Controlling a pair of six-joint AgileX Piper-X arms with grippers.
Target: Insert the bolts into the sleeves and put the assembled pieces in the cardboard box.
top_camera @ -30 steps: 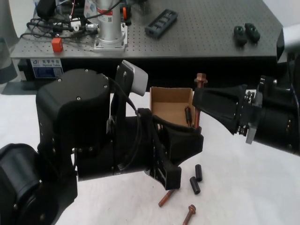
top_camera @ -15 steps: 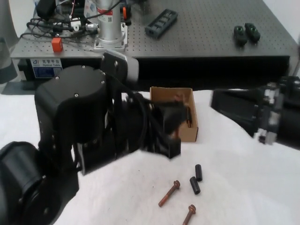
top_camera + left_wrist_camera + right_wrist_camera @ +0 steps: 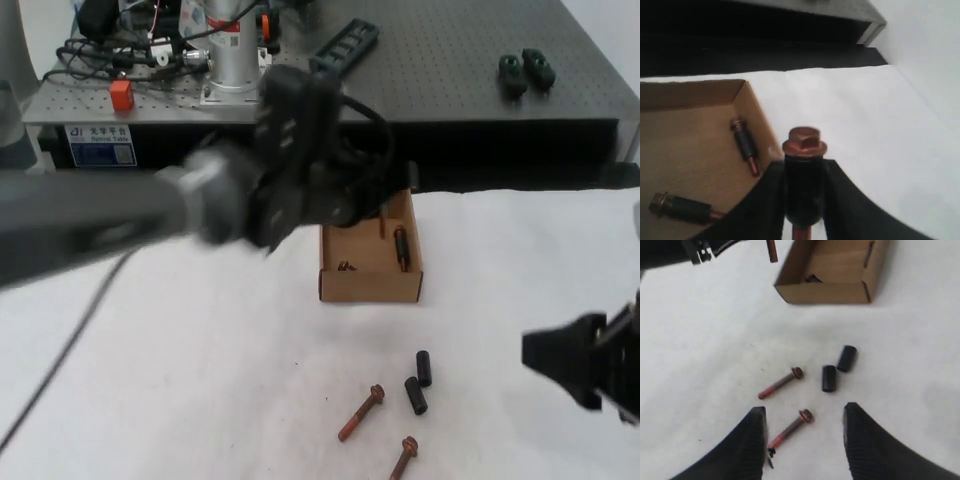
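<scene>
My left gripper point(image 3: 803, 171) is shut on an assembled piece point(image 3: 802, 192), a copper bolt in a black sleeve held upright just beside the cardboard box point(image 3: 700, 130). In the high view that gripper point(image 3: 372, 205) hovers over the box point(image 3: 368, 283). Two assembled pieces point(image 3: 745, 150) point(image 3: 682, 207) lie inside the box. My right gripper point(image 3: 807, 442) is open above the white cloth, low at the near right point(image 3: 575, 362). Just beyond its fingers lie two loose bolts point(image 3: 781, 382) point(image 3: 790, 427) and two black sleeves point(image 3: 829, 378) point(image 3: 846, 358).
A grey perforated bench point(image 3: 450, 60) stands behind the box, with a metal post point(image 3: 235, 60), cables, a black tray point(image 3: 343, 47) and an orange block point(image 3: 121, 95) on it. White cloth point(image 3: 200, 380) covers the near table.
The left arm has swung away from the camera to over the box with the assembled piece. The right gripper has let go of the bolt and drawn back to the near right.
</scene>
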